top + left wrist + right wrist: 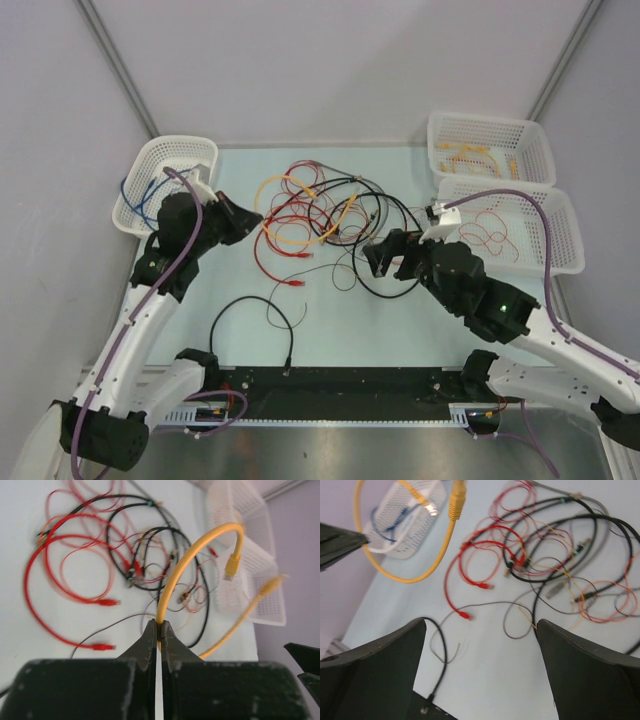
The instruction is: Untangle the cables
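**Left jaws pinched on yellow patch cable; right jaws wide and empty at the pile**

Left gripper: fingers fully closed, with the yellow patch cable nipped between the tips partway along its length. From the pinch the cable climbs in an arch, and one plug hangs off the top. A second run goes low and right to the other plug. Both ends look to be off the table, though that is a judgement.

Overhead: the left gripper sits at the left edge of the tangle, red and black cables looped over each other mid-table. The yellow loops lie just right of the jaws, across red strands. From above I cannot tell whether they are threaded through or only lying over.

Right gripper: jaws at full spread, holding nothing, at the right edge of the tangle. In its wrist view the fingers are wide apart, with thin grey wire and bare table between.

Key relation: the cable's free length runs from the left jaws rightward, toward the pile and the right arm. The basket of yellow cables is back right, well apart from the left gripper and near the right one. Likely next: draw the cable up and left to clear the pile, then carry or hand it across. Risk: a plug catches a red loop and drags the pile.

A lone black cable lies near the front.
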Robot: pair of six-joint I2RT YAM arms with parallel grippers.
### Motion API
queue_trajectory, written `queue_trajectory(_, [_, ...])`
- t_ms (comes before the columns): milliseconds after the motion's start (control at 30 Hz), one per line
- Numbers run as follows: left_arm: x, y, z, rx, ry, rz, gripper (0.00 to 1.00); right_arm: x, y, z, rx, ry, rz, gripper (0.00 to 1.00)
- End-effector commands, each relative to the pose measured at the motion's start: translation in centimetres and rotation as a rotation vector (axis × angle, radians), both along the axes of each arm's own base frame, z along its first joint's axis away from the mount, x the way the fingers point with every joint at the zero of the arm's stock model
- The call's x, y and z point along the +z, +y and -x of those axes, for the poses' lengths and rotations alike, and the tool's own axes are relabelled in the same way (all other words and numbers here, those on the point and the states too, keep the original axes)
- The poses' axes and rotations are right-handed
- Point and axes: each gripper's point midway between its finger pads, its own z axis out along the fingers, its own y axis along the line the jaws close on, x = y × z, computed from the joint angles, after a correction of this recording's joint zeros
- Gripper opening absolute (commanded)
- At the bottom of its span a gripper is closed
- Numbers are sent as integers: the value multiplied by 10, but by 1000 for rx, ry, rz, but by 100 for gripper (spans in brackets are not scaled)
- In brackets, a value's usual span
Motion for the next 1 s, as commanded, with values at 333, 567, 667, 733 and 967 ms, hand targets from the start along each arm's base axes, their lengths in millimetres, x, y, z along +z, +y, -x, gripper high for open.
queue_trajectory(333, [22,-99,14,-348,13,-145,0,62,69,47,445,-158,-126,91])
queue_trajectory(567, [25,-119,19,-397,4,-239,0,30,81,44,464,-77,-34,93])
queue_trajectory(667, [39,-133,26,-453,-37,-175,0,20,86,44,473,-56,-11,93])
queue_trajectory(733, [46,-139,28,-470,-53,-146,0,16,89,41,472,-51,0,93])
queue_trajectory(967, [62,-129,27,-427,-93,-193,0,29,72,33,401,-120,18,95])
